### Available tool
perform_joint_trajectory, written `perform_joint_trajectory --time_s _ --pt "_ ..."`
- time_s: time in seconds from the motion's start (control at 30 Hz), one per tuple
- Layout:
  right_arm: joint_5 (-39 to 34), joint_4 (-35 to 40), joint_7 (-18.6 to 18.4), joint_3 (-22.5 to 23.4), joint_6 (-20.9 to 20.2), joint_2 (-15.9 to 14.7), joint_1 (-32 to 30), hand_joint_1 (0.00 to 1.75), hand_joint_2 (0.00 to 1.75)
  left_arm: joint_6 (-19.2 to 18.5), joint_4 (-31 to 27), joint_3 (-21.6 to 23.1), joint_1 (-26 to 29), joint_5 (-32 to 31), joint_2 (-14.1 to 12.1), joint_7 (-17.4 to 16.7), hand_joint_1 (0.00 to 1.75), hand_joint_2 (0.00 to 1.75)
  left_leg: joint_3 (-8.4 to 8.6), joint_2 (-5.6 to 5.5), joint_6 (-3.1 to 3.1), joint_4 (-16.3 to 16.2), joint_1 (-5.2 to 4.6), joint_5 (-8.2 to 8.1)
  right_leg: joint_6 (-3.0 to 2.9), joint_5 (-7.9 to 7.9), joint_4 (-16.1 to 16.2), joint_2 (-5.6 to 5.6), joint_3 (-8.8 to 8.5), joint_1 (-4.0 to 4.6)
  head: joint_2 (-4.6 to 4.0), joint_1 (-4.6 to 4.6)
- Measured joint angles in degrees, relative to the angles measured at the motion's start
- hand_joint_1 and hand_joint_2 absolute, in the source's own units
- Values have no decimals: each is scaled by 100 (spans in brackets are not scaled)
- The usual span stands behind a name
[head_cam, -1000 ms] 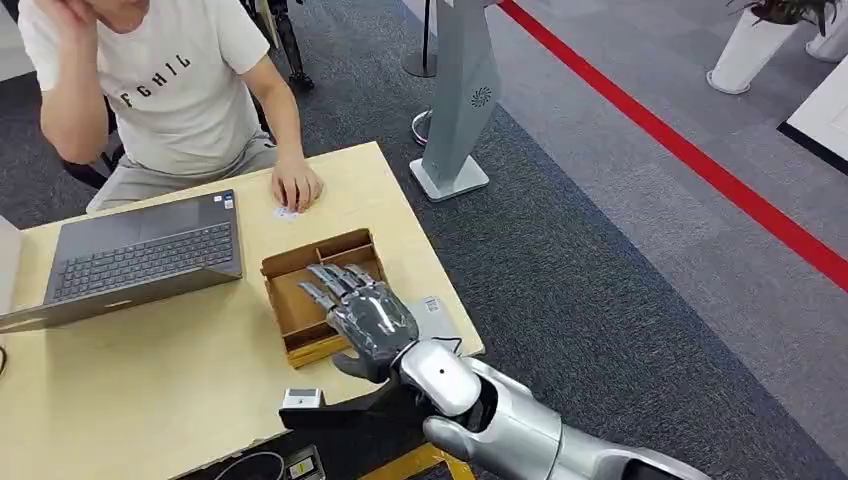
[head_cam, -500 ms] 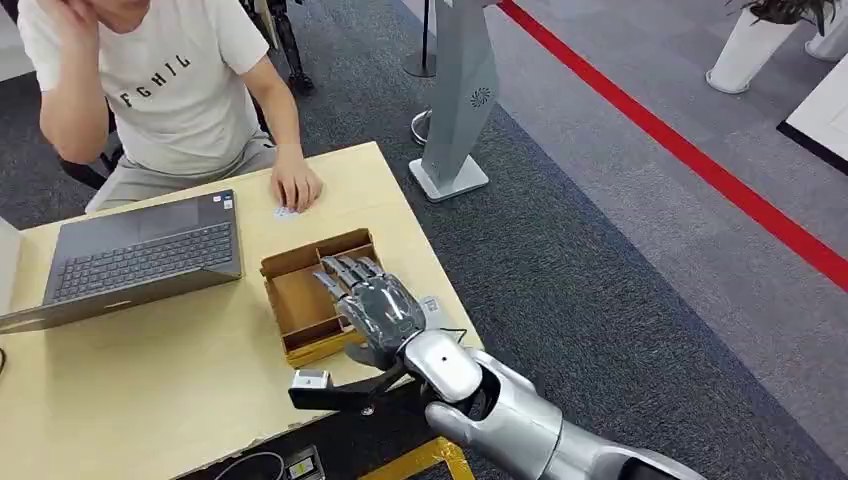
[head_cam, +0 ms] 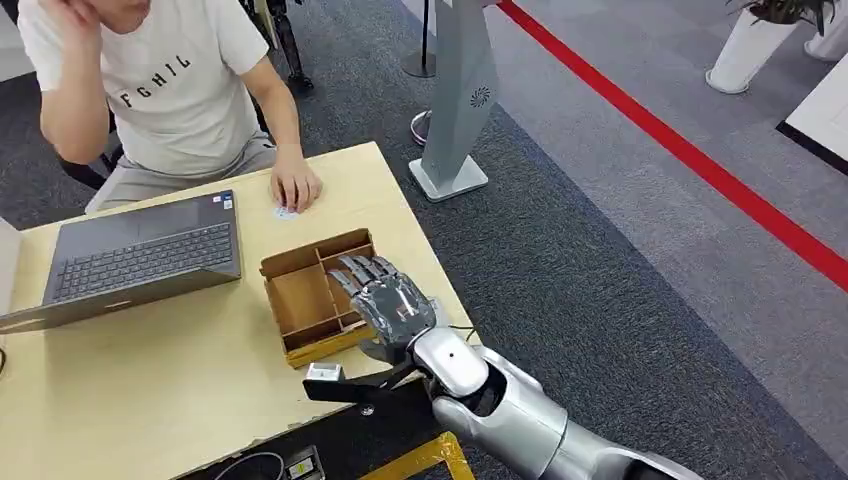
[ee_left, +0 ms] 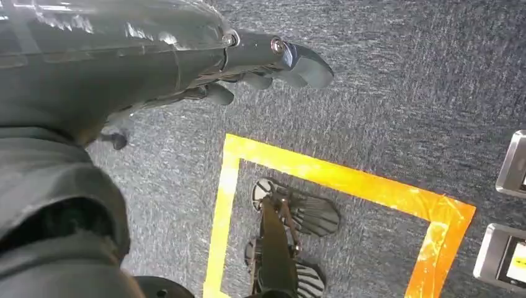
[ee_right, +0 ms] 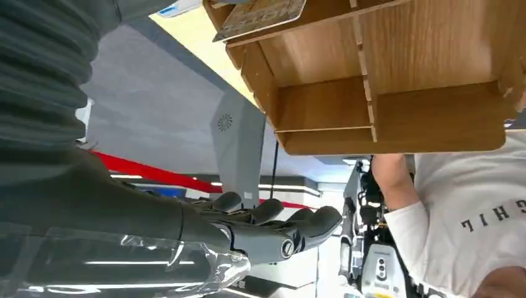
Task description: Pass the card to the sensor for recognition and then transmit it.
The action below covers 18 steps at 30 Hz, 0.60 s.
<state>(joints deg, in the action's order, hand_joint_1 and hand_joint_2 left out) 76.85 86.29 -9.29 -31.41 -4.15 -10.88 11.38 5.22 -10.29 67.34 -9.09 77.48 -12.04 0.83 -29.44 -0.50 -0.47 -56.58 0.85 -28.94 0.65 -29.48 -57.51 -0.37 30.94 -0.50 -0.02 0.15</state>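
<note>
The right robot hand (head_cam: 392, 308), silver with dark fingers held flat and apart, now sits farther toward the right-hand edge of the pale wooden desk (head_cam: 150, 370) than it did a second ago. Earlier it covered the middle of the brown divided wooden tray (head_cam: 300, 296); now it lies over the tray's right side, leaving the large left compartment uncovered. The small white box (head_cam: 324, 373) on a black bracket below the wrist has travelled the same way along the desk's near edge.

Brown wooden tray (head_cam: 300, 300), perhaps patterned card (ee_right: 260, 15)
</note>
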Motion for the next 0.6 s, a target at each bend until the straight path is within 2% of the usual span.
perform_joint_trajectory --time_s 0.27,0.6 --pt "44 -140 157 17 -11 81 8 0 175 0 0 0 -4 15 0 -68 0 0 -1 0 0 0 0 0 0 0 0 -1 0 0 2 0" --pt "44 -278 177 4 -13 140 10 0 175 0 0 0 -11 17 0 -76 0 0 -1 0 0 0 0 0 0 0 0 -1 0 0 0 -2"
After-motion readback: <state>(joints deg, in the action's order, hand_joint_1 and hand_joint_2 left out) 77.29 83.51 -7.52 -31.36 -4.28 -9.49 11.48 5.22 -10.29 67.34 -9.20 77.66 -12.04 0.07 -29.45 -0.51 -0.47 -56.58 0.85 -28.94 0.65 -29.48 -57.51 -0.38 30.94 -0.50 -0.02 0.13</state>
